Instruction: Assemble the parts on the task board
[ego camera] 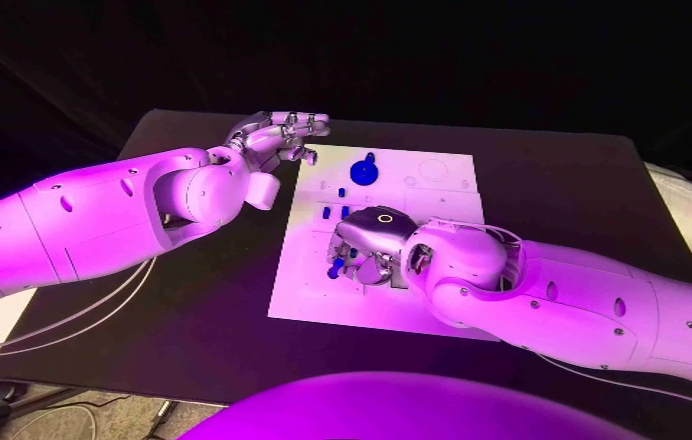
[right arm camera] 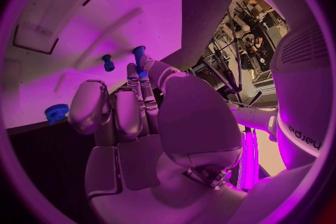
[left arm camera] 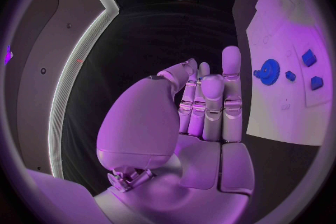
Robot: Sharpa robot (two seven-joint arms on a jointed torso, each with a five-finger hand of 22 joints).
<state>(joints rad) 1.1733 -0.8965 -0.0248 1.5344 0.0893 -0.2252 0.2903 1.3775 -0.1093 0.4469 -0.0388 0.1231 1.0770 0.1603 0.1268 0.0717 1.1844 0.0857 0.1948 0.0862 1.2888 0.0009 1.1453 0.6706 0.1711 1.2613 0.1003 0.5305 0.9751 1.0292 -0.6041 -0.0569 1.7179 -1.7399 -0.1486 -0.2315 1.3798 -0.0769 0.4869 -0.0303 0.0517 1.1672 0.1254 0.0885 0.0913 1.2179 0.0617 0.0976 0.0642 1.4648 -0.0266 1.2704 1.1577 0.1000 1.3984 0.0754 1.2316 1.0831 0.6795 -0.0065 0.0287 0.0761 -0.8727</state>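
Two hands are at work: the right hand (ego camera: 378, 250), low over the white board (ego camera: 433, 185), pinches a small blue peg (right arm camera: 139, 57) that could slip or jam if tilted, while the left hand (ego camera: 274, 140) hovers open-fingered beside the board's far corner, near the blue gear (ego camera: 365, 172).

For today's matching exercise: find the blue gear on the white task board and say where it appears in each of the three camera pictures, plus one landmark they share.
Head view: the blue gear lies on the far part of the task board, near the left hand.
Left wrist view: the gear sits on the board, to the right of the fingers.
Right wrist view: the gear sits at the board's edge beside the right hand.
Shared landmark: the white task board.
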